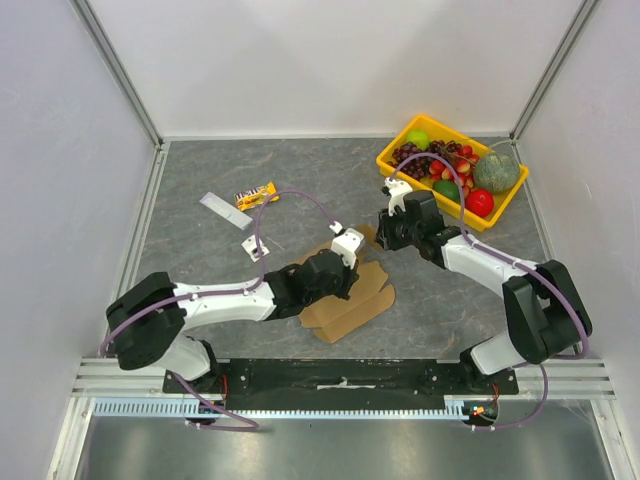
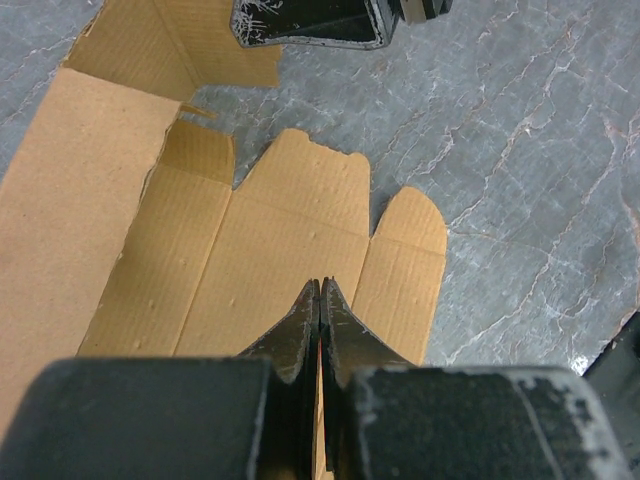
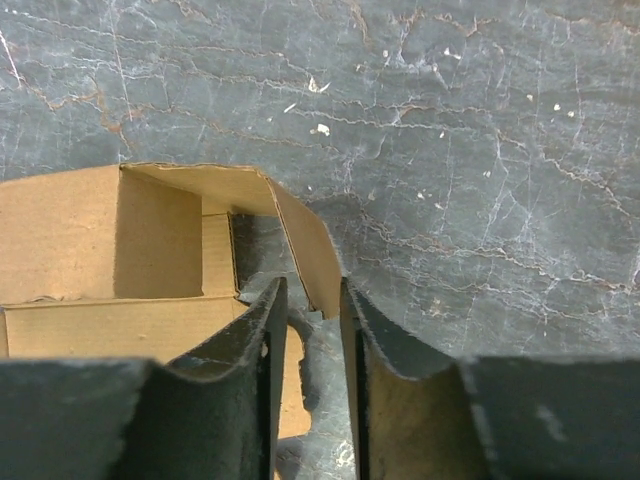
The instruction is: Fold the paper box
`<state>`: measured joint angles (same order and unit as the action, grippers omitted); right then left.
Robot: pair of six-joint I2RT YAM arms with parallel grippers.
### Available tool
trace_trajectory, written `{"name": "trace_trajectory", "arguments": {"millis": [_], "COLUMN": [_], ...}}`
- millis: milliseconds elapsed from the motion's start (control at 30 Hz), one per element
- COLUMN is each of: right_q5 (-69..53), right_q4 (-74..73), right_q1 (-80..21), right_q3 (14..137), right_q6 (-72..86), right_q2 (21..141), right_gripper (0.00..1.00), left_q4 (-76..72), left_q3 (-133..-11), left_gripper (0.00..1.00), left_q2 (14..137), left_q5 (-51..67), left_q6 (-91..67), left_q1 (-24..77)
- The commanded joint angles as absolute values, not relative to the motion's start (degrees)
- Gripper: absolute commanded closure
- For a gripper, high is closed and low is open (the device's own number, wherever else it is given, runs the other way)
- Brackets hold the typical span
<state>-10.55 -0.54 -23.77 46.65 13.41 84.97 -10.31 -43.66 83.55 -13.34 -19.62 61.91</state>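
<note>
Bare tabletop (image 1: 300,170) stretches along the far middle and to the near right of the paper box (image 1: 365,300). The left arm (image 1: 220,300) lies across the box's left side and bars that approach. The right claw (image 3: 310,290) crowds the far right corner, a raised flap (image 3: 300,235) reaching between its parted jaws. The yellow tray (image 1: 392,150) fills the far right. A snack bar (image 1: 257,196) and a white strip (image 1: 222,208) lie at the far left.

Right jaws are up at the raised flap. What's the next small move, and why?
Probably close the right gripper on the raised flap: its curled edge sits in the gap between the parted jaws, not yet pinched. The left gripper, shut, lies over the flat panel of the paper box, not steadying the sheet.
</note>
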Motion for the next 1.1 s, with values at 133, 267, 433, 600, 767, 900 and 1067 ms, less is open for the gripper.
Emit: {"name": "trace_trajectory", "arguments": {"millis": [133, 267, 433, 600, 767, 900, 1067], "right_q5": [-11.69, -11.95, -12.66, -12.75, -12.83, -13.09, -13.18], "right_q4": [0.44, 0.62, 0.7, 0.7, 0.7, 0.7, 0.7], "right_q1": [-23.47, -23.55, -23.55, -23.55, -23.55, -23.55, -23.55], "right_q3": [48.34, 48.08, 47.73, 47.29, 46.93, 46.93, 46.76], "right_q6": [11.95, 12.04, 12.22, 12.13, 12.13, 12.04, 11.78], "right_q2": [84.82, 84.29, 84.37, 83.94, 83.41, 83.15, 83.14], "right_gripper": [0.78, 0.87, 0.95, 0.97, 0.97, 0.97, 0.98], "left_q4": [-17.31, -19.33, -19.25, -19.25, -18.9, -17.84, -17.93], "left_q3": [-49.48, -51.76, -55.1, -56.6, -57.13, -56.69, -55.29], "left_gripper": [0.98, 0.98, 0.98, 0.98, 0.98, 0.98, 0.98], "left_q2": [90.86, 97.1, 102.91, 105.9, 107.57, 107.84, 105.65], "left_q5": [-15.11, -16.17, -19.42, -21.71, -23.02, -25.83, -27.77], "left_q6": [-22.67, -23.9, -24.52, -25.75, -25.75, -25.75, -25.23], "left_q1": [62.49, 63.02, 64.6, 65.3, 65.83, 66.36, 66.62]}}
